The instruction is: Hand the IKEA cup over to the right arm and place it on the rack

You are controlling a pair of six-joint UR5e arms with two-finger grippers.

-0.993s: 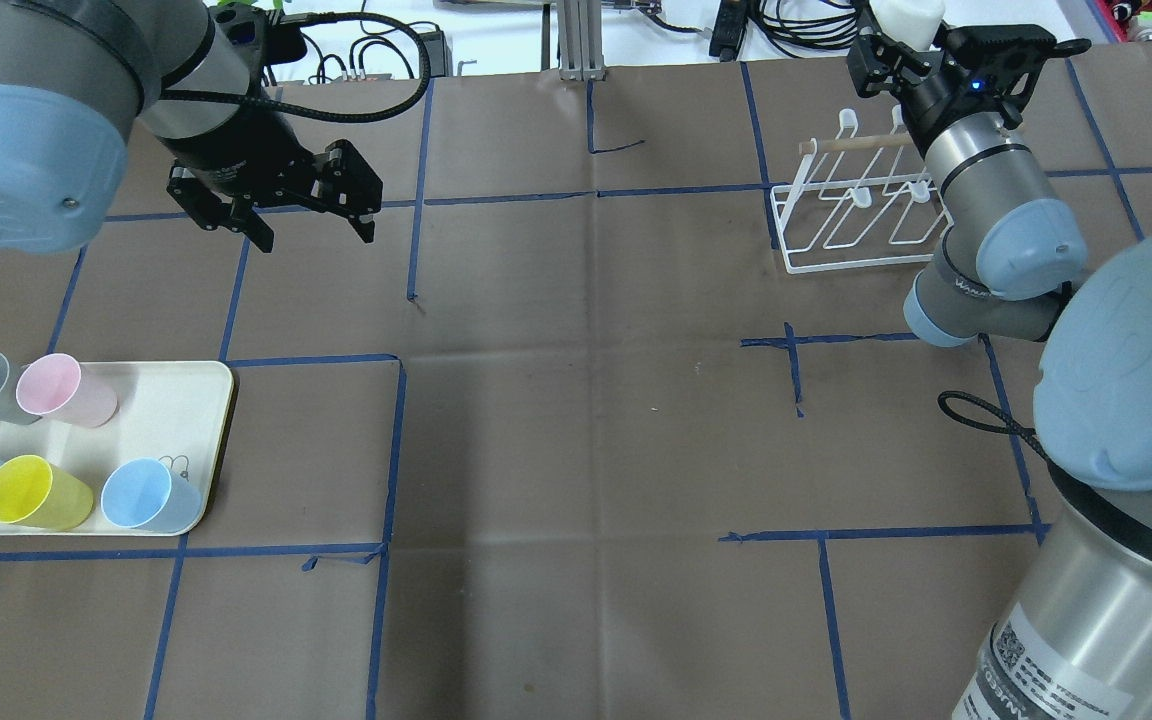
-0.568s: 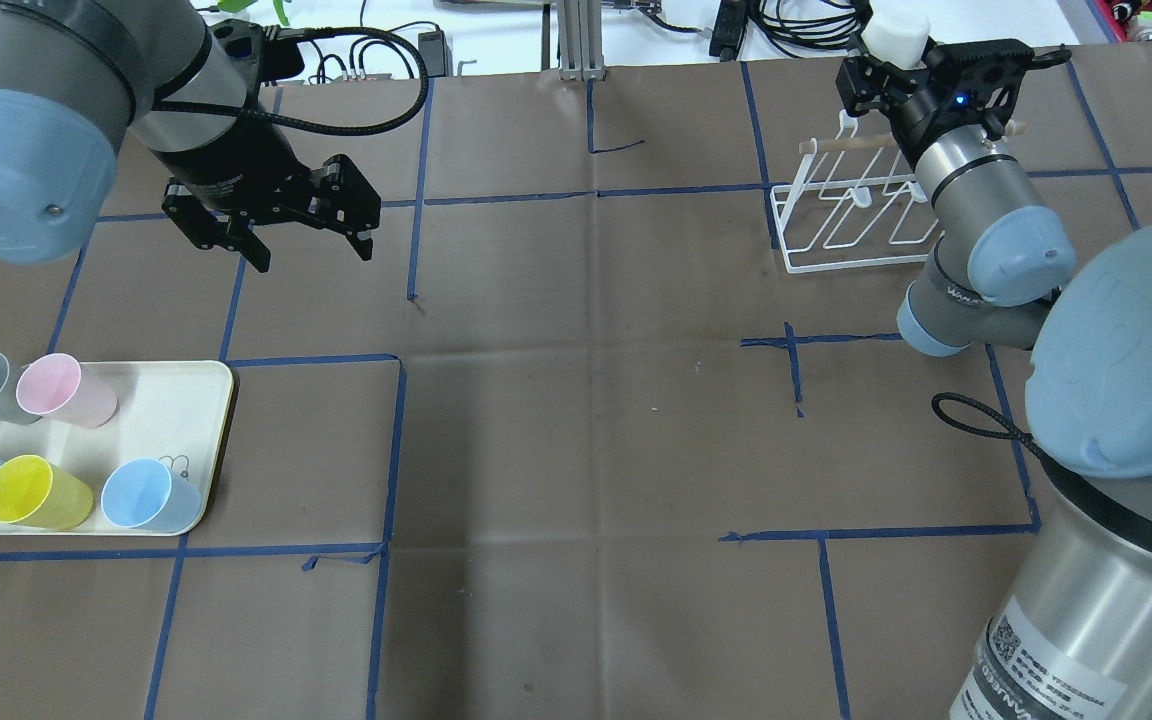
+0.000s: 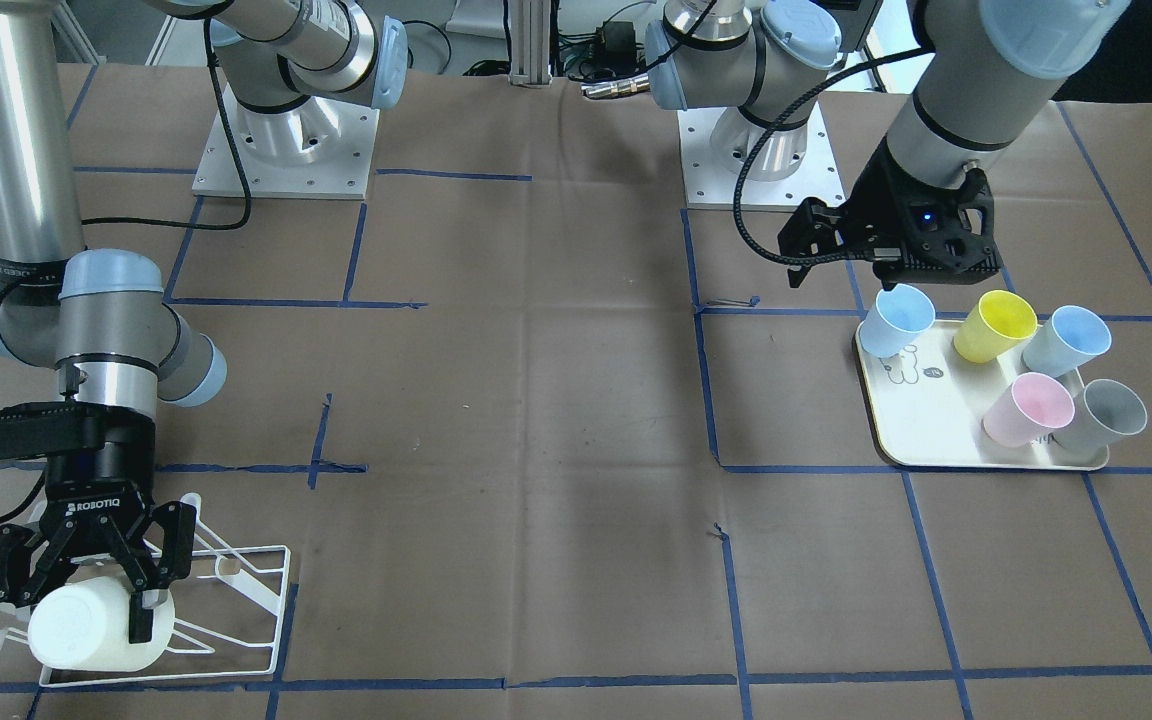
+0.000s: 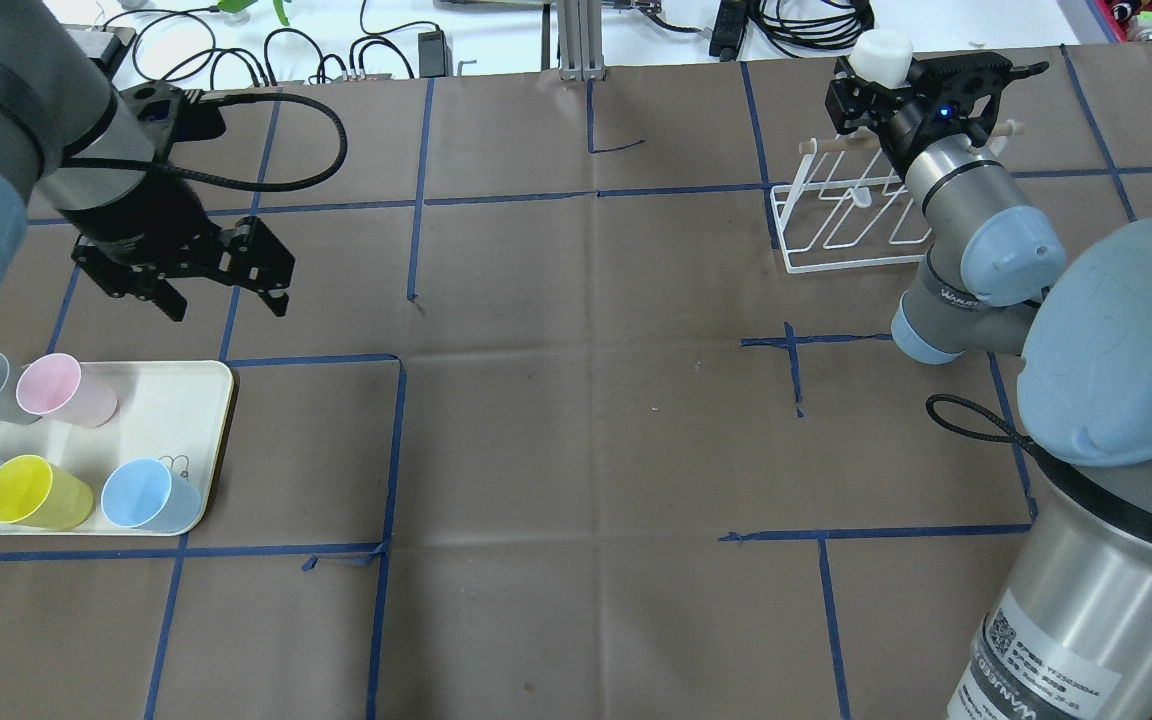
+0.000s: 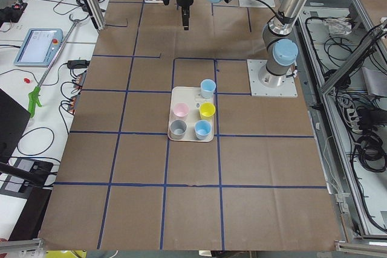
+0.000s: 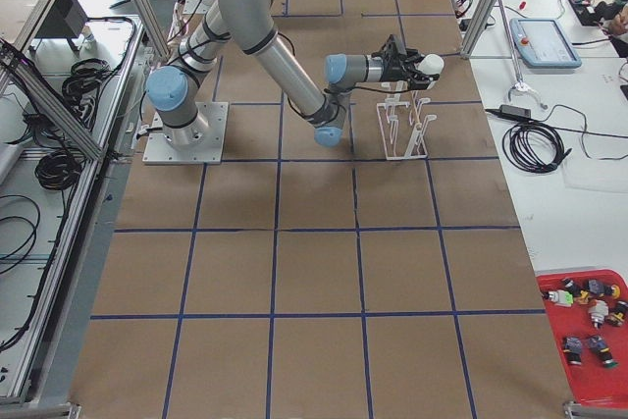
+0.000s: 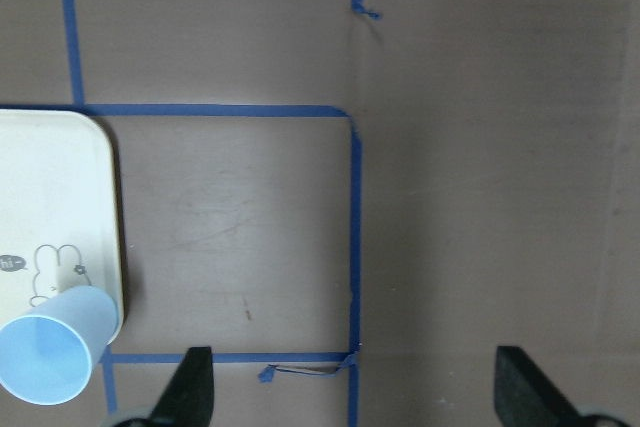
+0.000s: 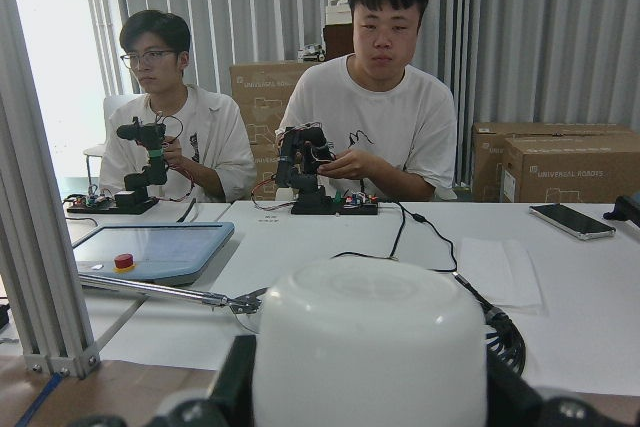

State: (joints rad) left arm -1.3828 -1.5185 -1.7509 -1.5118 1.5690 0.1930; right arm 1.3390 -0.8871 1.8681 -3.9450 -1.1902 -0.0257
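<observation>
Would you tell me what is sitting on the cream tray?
A blue cup, a second blue cup, a yellow cup, a pink cup, a grey cup. The tray surface between them is bare.

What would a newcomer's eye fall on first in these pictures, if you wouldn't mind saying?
Probably the white cup, clamped in the right gripper over the white wire rack on the robot's far right. Next, the five coloured cups on the cream tray at the robot's near left, with the left gripper hanging open above the table just beyond it.
</observation>
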